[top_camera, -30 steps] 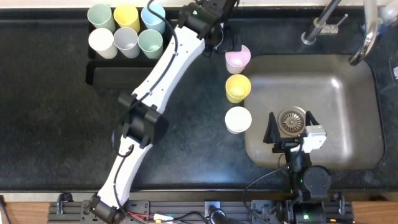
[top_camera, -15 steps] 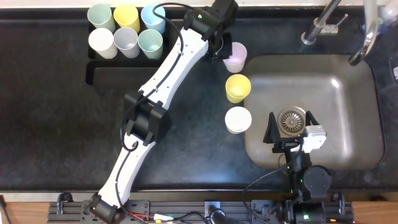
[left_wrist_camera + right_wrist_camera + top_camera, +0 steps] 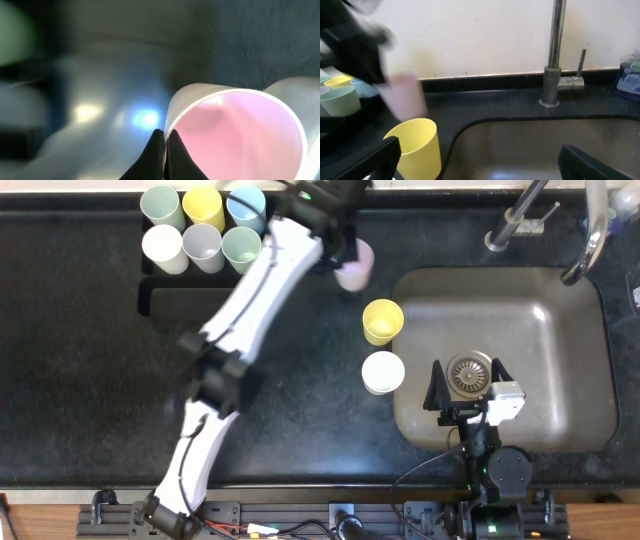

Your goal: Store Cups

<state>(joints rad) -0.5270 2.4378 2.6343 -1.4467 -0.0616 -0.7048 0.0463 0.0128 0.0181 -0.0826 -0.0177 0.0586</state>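
Left gripper (image 3: pixel 164 136) clenched on the rim of the pink cup (image 3: pixel 353 266), pinching it at one spot. In the top view the cup shows near the back edge of the counter (image 3: pixel 80 380), between the black tray (image 3: pixel 190 300) and the sink (image 3: pixel 560 330). It is blurred, so its tilt cannot be judged. Tray holds six cups (image 3: pixel 203 245) in two rows of three. Yellow cup (image 3: pixel 382 321) and white cup (image 3: pixel 382 372) stand upright on the counter just beside the sink's rim on the tray side, apart from each other. Right gripper (image 3: pixel 468 383) hangs over the sink basin, fingers spread wide, nothing between them. Faucet (image 3: pixel 515 222) stands behind the sink
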